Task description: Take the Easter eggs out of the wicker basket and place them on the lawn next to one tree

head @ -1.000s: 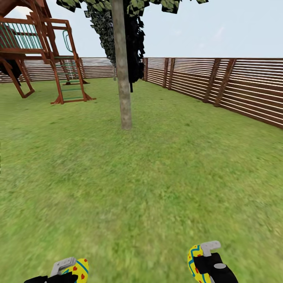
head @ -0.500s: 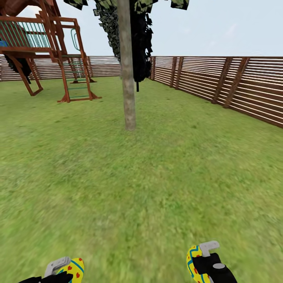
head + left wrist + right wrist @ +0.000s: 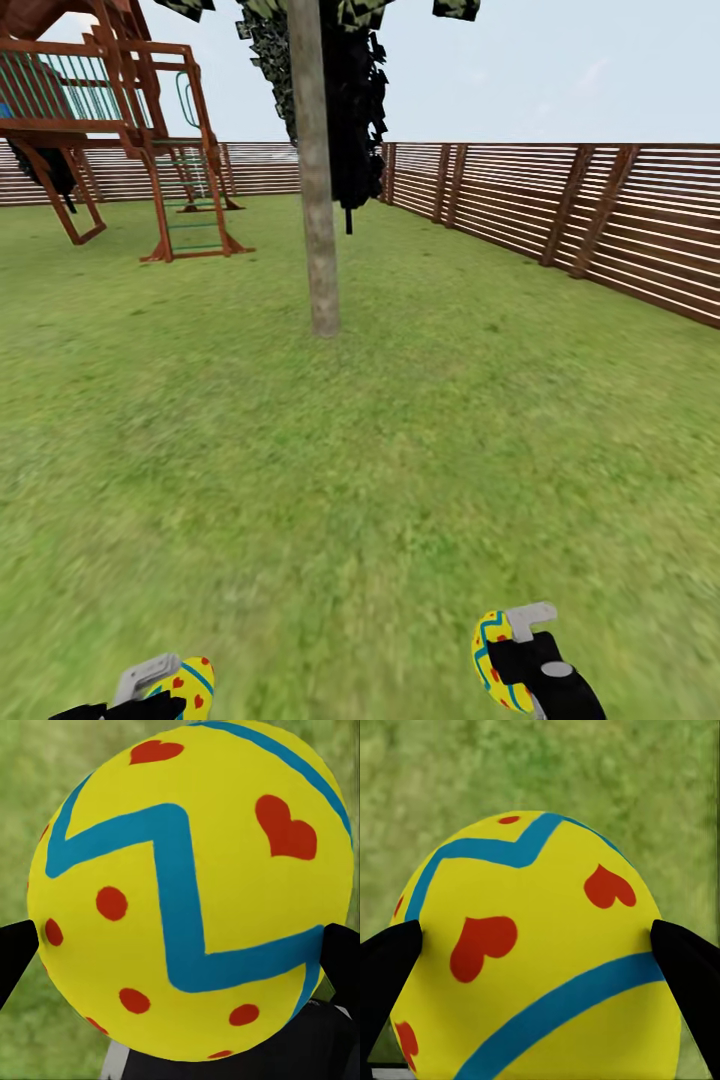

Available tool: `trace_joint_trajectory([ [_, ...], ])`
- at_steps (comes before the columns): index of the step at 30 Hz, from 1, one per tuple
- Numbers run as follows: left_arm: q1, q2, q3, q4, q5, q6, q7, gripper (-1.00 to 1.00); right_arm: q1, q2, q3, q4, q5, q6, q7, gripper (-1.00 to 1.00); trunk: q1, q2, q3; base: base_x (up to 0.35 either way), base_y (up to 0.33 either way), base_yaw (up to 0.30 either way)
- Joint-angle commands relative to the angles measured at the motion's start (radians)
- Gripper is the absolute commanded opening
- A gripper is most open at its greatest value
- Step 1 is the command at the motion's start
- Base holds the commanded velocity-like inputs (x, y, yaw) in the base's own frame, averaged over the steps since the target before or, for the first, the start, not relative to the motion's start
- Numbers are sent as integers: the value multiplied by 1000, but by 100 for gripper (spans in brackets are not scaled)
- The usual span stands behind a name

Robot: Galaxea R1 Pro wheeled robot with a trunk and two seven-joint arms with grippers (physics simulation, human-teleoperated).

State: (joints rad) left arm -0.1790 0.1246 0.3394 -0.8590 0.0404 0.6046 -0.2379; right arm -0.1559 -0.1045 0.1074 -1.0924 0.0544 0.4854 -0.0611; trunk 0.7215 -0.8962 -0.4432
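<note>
A yellow Easter egg (image 3: 188, 684) with red marks and a teal zigzag sits in my left gripper (image 3: 165, 685), which is shut on it at the head view's lower left. The same egg (image 3: 191, 889) looms large between the black fingertips in the left wrist view. My right gripper (image 3: 510, 660) is shut on a second Easter egg (image 3: 490, 660) at the lower right; that egg (image 3: 536, 952) shows close up in the right wrist view. A tree (image 3: 315, 200) with a pale grey-brown trunk stands ahead on the lawn (image 3: 360, 450). The wicker basket is out of view.
A brown slatted fence (image 3: 600, 220) runs along the right and the back. A wooden playset (image 3: 110, 130) stands at the far left. A dark conifer (image 3: 355, 110) rises behind the trunk. Open grass lies between me and the tree.
The view has shifted as I travel over the grass: the trunk has drifted slightly and the playset moved right. Both grippers still hold their eggs.
</note>
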Motion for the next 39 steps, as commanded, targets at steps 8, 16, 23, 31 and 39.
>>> trace_joint_trajectory([
  [8,0,0,3,-2,4,7,-3,-100,-1,1,5,-7,5,4,-3,-100,1,-1,-1,271,-178,0],
  [16,0,0,4,-1,4,7,-3,-100,-1,1,5,-7,5,4,-3,-100,1,-1,-1,271,-180,0],
  [23,0,4,4,-6,6,8,-3,-100,-1,-1,5,-7,5,8,-3,-100,1,-1,-1,271,-180,8],
  [31,0,4,6,-8,7,7,-3,-100,-1,-1,4,-7,5,7,-5,-100,1,-1,-1,296,-162,204],
  [39,0,3,5,-8,6,7,-3,-100,-1,-1,3,-8,5,4,-4,-100,1,-1,-1,305,-154,30],
])
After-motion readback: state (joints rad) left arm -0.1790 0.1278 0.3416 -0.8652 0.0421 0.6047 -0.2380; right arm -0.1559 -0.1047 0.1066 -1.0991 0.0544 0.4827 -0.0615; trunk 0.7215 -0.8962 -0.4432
